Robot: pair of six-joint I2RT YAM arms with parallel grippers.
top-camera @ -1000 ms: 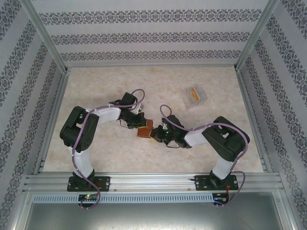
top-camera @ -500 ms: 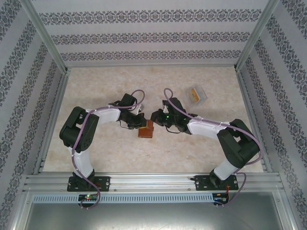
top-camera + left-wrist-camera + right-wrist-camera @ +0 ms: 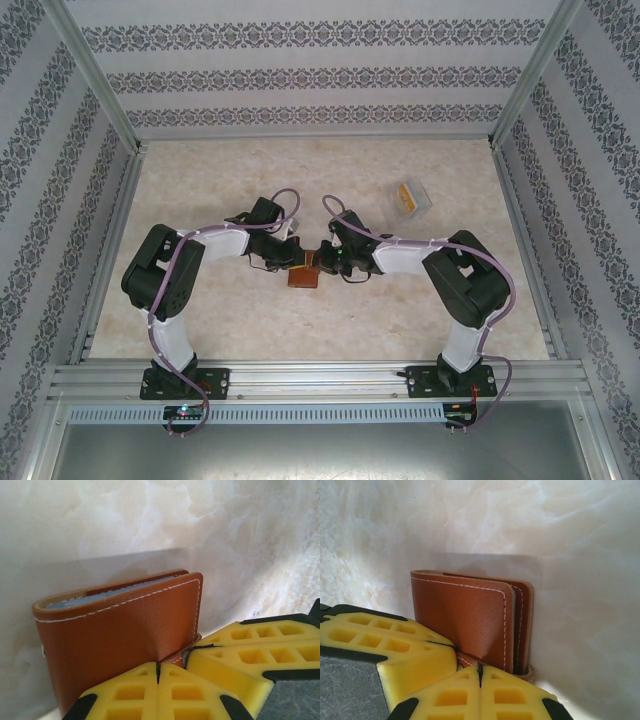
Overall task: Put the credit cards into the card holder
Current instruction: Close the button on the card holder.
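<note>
The card holder (image 3: 303,271) is a reddish-brown leather wallet, folded shut, lying mid-table between both arms. My left gripper (image 3: 291,258) is shut, its yellow jaws pinching the card holder's (image 3: 125,635) back edge, where the leather creases at the jaw seam (image 3: 158,667). My right gripper (image 3: 321,262) comes in from the other side and is shut on the same edge of the card holder (image 3: 465,620), by its stitched strap (image 3: 480,669). The two grippers touch side by side. An orange credit card (image 3: 405,196) lies in a clear plastic box at the back right.
The clear plastic box (image 3: 411,201) sits about a hand's width behind and right of the grippers. Patterned walls and metal rails (image 3: 300,378) fence the marble-look table on all sides.
The right arm swung from the wallet's near side round to the back, then came down against the wallet beside the left gripper and closed. The left arm barely moved.
</note>
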